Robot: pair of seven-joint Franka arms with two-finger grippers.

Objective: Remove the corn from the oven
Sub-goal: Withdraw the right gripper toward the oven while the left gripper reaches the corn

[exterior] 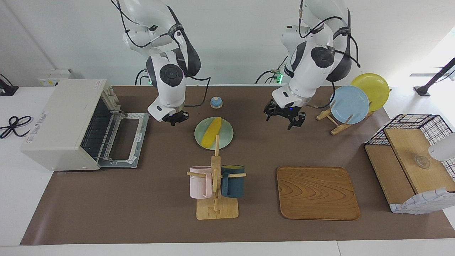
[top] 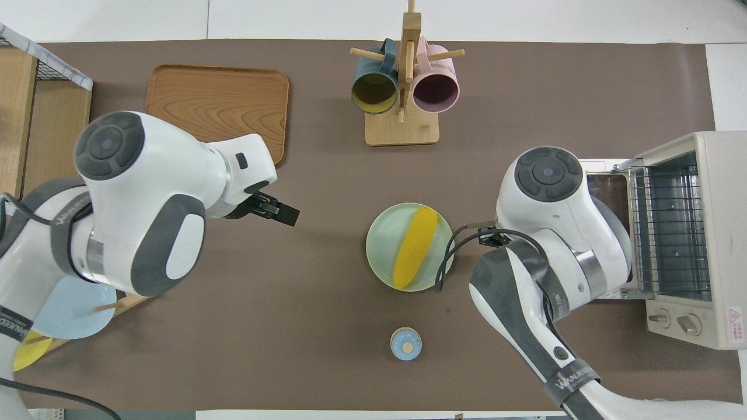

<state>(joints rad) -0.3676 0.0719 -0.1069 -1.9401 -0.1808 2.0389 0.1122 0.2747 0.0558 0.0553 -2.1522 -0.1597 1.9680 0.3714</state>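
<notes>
- Bright yellow, elongated and tapered at both ends, the corn (exterior: 211, 132) lies flat and slantwise on a pale green plate (exterior: 225, 138), spanning most of the plate's width.
- The plate sits on the brown table mat (exterior: 142, 199), between the oven (exterior: 62, 124) and the middle of the table, nearer to the robots than the wooden mug stand (exterior: 215, 193).
- The oven, cream-white and boxy, stands at the right arm's end of the table; its glass-windowed door (exterior: 124, 139) is dropped flat open and the wire rack (exterior: 95, 131) inside carries nothing visible.
- The right gripper (exterior: 174, 119) hangs over the mat between the open oven door and the plate. Its fingertips are drawn together and nothing is held in them.
- The corn lies apart from the right gripper, on the plate just beside it toward the left arm's end; there is no contact between them.
- The left gripper (exterior: 284, 117) hangs over bare mat between the plate and the plate rack (exterior: 332, 121), its fingers spread wide and holding nothing.
- A small blue bell (exterior: 216, 102) rests on the mat nearer to the robots than the plate.
- A pink mug (exterior: 199, 182) and a dark blue mug (exterior: 233, 181) hang on the mug stand; a wooden tray (exterior: 317, 193) lies beside it, toward the left arm's end.
</notes>
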